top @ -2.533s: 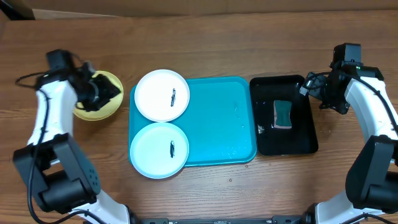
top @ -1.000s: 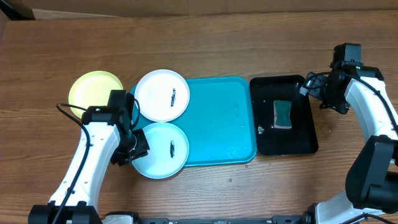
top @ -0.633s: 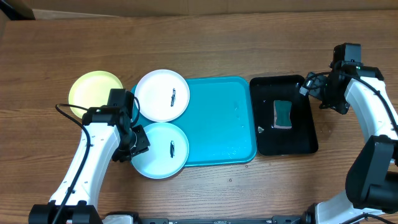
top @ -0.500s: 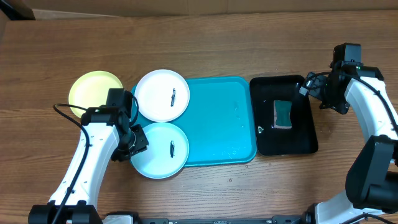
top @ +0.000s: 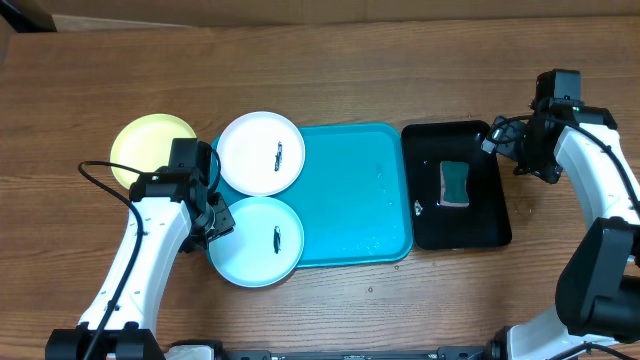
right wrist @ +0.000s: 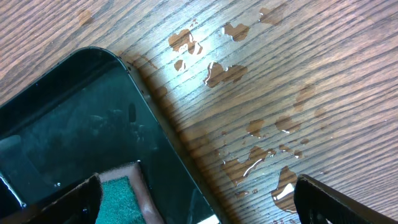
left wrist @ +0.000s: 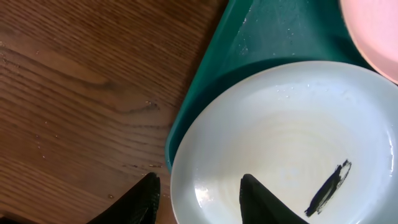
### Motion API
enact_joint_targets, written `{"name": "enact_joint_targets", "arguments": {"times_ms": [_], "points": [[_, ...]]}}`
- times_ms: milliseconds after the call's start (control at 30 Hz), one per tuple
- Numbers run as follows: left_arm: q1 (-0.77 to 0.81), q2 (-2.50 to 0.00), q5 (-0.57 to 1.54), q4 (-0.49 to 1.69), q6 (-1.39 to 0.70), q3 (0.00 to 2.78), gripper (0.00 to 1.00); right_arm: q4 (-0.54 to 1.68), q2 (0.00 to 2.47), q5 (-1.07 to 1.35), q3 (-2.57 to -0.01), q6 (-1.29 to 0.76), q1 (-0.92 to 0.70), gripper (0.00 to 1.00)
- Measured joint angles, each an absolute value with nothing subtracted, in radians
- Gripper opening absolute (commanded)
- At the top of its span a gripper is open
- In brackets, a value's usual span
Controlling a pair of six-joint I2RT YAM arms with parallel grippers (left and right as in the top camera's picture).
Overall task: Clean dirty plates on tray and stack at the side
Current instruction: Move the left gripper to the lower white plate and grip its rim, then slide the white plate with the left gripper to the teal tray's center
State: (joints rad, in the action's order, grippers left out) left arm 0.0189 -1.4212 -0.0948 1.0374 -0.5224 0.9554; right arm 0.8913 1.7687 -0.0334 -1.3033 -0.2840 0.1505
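Note:
A pale blue plate (top: pixel 250 252) (left wrist: pixel 292 137) with a dark smear (left wrist: pixel 328 186) lies at the near left of the turquoise tray (top: pixel 350 190) (left wrist: pixel 249 43). My left gripper (top: pixel 216 217) (left wrist: pixel 199 202) is open and straddles this plate's left rim, one finger over the table and one inside the plate, neither pressing on it. A white plate (top: pixel 261 152) (left wrist: pixel 376 31), also smeared, sits at the tray's far left. The yellow-green plate (top: pixel 150 148) rests on the table left of the tray. My right gripper (top: pixel 503 142) (right wrist: pixel 199 205) hangs open over the black tray's right edge.
A glossy black tray (top: pixel 455 225) (right wrist: pixel 74 118) stands right of the turquoise one and holds a green sponge (top: pixel 455 183) (right wrist: pixel 118 199). Water drops (right wrist: pixel 249 143) lie on the wooden table beside it. A cardboard box edge (top: pixel 25 15) shows at the far left corner.
My left arm let go of the yellow-green plate on the table and came to the pale blue plate's left rim, its jaws narrowing slightly. The right arm has not moved.

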Motion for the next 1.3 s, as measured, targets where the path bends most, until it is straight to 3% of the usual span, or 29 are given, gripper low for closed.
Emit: {"name": "enact_joint_targets", "arguments": {"times_ms": [567,867,1300], "points": [[0.019,-1.422,-0.102,0.896,-0.522,0.773,0.37,0.891,1.769,-0.033,-1.303,-0.284,0.150,1.00],[0.019,-1.422,-0.081,0.890,-0.521,0.726,0.04,0.891,1.769,-0.034,-1.303,-0.284,0.151,1.00],[0.018,-1.420,0.170,0.887,-0.437,0.728,0.04,0.891,1.769,-0.034,-1.303,-0.284,0.150,1.00]]}}
